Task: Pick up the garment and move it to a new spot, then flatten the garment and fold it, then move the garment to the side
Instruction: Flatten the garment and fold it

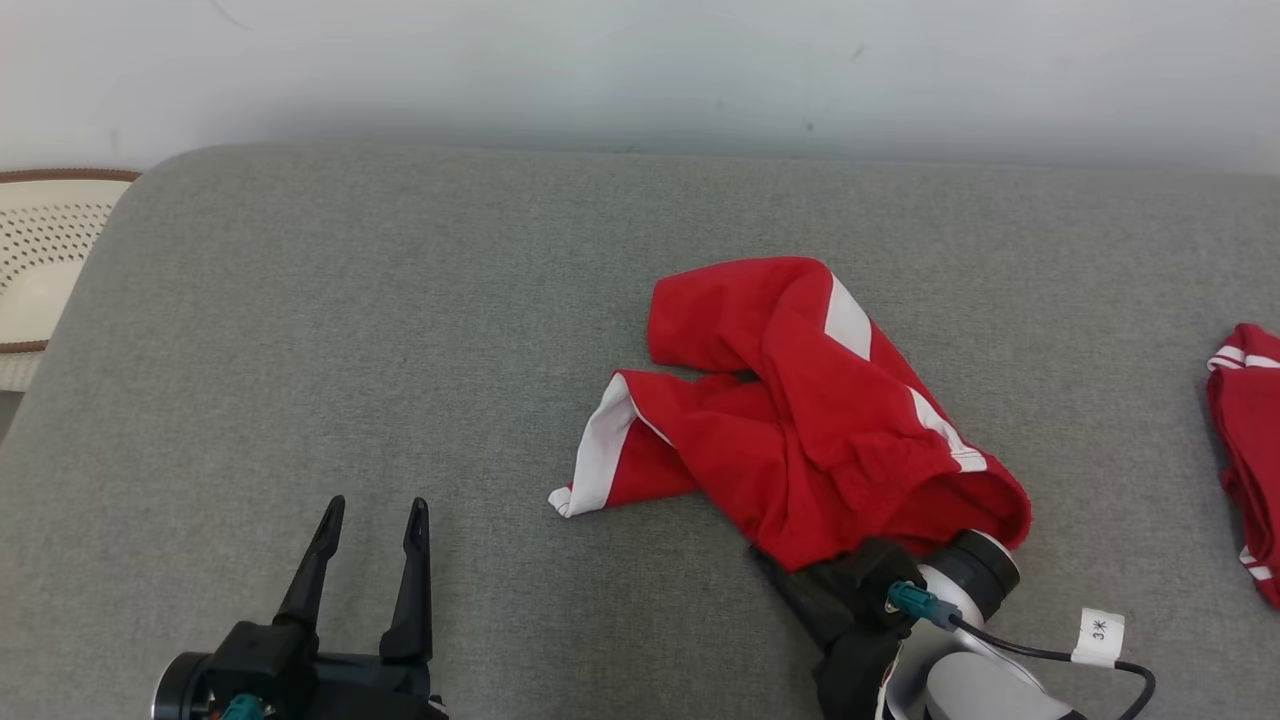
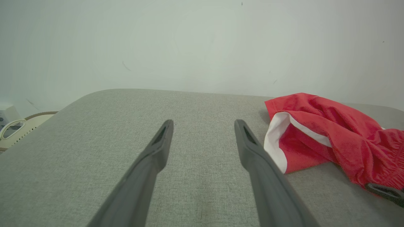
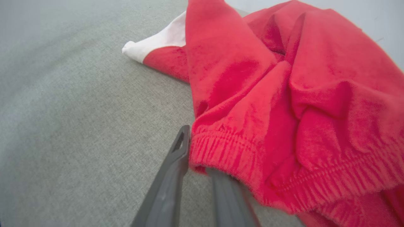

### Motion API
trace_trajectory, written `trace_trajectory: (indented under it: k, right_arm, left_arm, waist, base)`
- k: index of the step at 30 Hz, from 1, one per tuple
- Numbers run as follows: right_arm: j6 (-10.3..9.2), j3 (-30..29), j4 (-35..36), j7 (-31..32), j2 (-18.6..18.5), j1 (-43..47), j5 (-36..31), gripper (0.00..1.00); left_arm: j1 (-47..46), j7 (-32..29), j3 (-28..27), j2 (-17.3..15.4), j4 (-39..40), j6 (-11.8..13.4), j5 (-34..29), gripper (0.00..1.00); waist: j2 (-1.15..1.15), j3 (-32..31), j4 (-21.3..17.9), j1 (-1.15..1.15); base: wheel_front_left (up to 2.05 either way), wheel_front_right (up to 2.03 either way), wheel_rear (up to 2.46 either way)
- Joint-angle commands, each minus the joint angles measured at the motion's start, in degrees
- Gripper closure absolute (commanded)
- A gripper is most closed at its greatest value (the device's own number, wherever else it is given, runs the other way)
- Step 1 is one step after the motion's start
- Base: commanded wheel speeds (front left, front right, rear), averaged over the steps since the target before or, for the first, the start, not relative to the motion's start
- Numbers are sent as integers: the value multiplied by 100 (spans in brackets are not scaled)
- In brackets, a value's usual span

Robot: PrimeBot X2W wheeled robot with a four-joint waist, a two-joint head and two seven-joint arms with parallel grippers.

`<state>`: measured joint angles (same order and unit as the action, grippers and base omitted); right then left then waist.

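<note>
The garment (image 1: 800, 420), red shorts with white stripes and white hems, lies crumpled right of centre on the grey padded surface (image 1: 350, 300). My right gripper (image 1: 785, 572) reaches under its near edge, and the cloth hides one fingertip. In the right wrist view the two fingers stand close together with the gathered elastic waistband (image 3: 227, 151) between them, so my right gripper (image 3: 197, 148) is closing on the garment (image 3: 284, 94). My left gripper (image 1: 370, 515) rests open at the lower left, holding nothing. From the left gripper (image 2: 203, 124), the garment (image 2: 315, 138) lies off to the right.
Another red garment with white stripes (image 1: 1250, 450) lies at the right edge of the surface. A white perforated basket (image 1: 40, 260) stands beyond the surface's left end. A pale wall runs behind. Bare grey surface spreads left of the shorts.
</note>
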<state>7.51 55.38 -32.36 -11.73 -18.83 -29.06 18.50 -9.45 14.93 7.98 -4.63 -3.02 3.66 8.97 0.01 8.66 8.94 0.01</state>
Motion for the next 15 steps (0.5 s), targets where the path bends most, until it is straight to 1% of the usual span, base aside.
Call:
trace_trajectory:
  k: [1, 4, 7, 9, 10, 15]
  right_arm:
    - [-4, 24, 64, -72, -8, -41, 101, 100]
    - [-4, 29, 426, -158, -123, -63, 351, 100]
    - [-4, 13, 1036, -170, -306, 4, 619, 100]
    - [-4, 3, 1523, -52, -496, 73, 811, 100]
    - [-4, -22, 1778, 48, -563, 141, 1007, 100]
    - [-4, -268, 3033, 742, -1115, 417, 1817, 100]
  left_arm:
    - [-59, 20, -26, 12, -29, -8, -26, 0]
    - [-57, 20, -74, 22, -44, -28, -50, 0]
    - [-37, 20, -143, 25, -19, -26, -82, 0]
    - [-31, 20, -182, 30, -4, -32, -103, 0]
    - [-26, 20, -212, 30, 9, -34, -106, 0]
    - [-23, 20, -271, 25, 56, -31, -178, 0]
  waist:
    - [-1, 13, -49, -1]
    - [-1, 9, -164, -1]
    - [-1, 22, -327, -1]
    - [-1, 37, -435, -1]
    - [-1, 50, -496, -1]
    - [-1, 102, -708, -1]
  base:
    - [0, 0, 0]
    - [0, 0, 0]
    - [0, 0, 0]
    - [0, 0, 0]
    - [0, 0, 0]
    - [0, 0, 0]
